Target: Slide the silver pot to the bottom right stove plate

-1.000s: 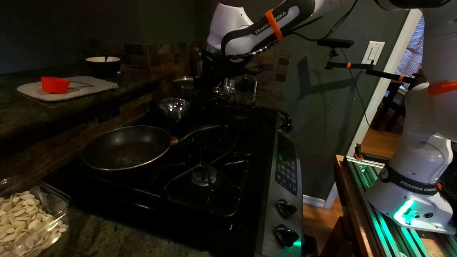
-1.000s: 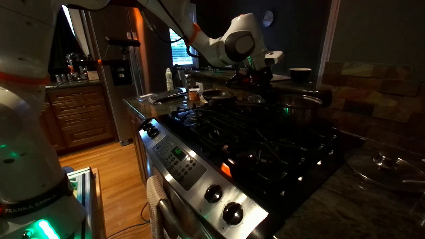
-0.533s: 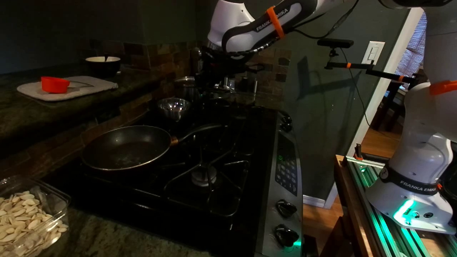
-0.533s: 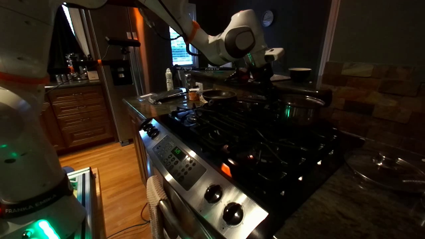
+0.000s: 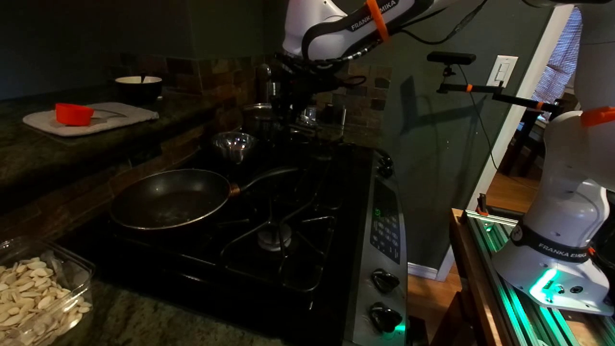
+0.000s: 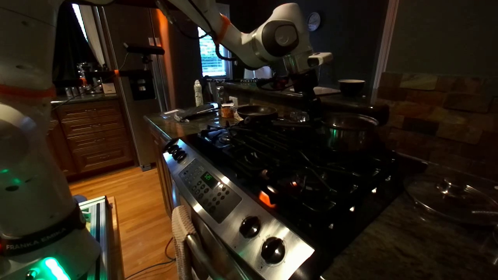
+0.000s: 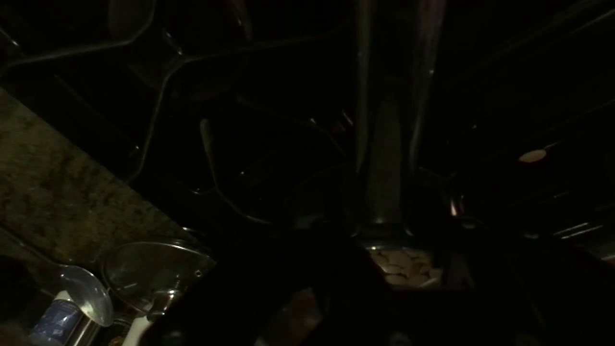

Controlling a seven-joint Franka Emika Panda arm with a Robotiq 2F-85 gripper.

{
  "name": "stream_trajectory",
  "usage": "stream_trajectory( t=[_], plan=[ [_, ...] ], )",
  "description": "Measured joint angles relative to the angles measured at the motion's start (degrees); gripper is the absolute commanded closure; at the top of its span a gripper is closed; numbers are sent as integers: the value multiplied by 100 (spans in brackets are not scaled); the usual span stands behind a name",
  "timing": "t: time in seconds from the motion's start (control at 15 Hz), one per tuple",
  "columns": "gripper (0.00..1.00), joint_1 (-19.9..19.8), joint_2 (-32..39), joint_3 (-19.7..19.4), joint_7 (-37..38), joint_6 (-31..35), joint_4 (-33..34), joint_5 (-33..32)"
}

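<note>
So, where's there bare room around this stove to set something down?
The front burner grate between the frying pan and the control knobs is bare; I can't tell if it's hot. Counter beside the stove, in front of the glass lid, shows bare too. The back is crowded: frying pan, shiny bowl, silver pot, and the hand by it.

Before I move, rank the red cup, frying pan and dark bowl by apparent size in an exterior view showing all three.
Frying pan, clearly largest
Dark bowl
Red cup, somewhat smaller
The pan's nearness may exaggerate it.
</note>
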Motion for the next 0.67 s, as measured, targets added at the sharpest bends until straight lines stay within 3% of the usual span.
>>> stream_trajectory(
  t=[0.33, 0.47, 0.6, 0.67],
  plan=[
    [83, -3, -49, 34, 8, -363, 1, 0],
    [61, -10, -49, 45, 8, -363, 0, 4],
    [67, -12, -50, 64, 8, -361, 1, 9],
    [58, -12, -50, 77, 8, -357, 3, 10]
  ],
)
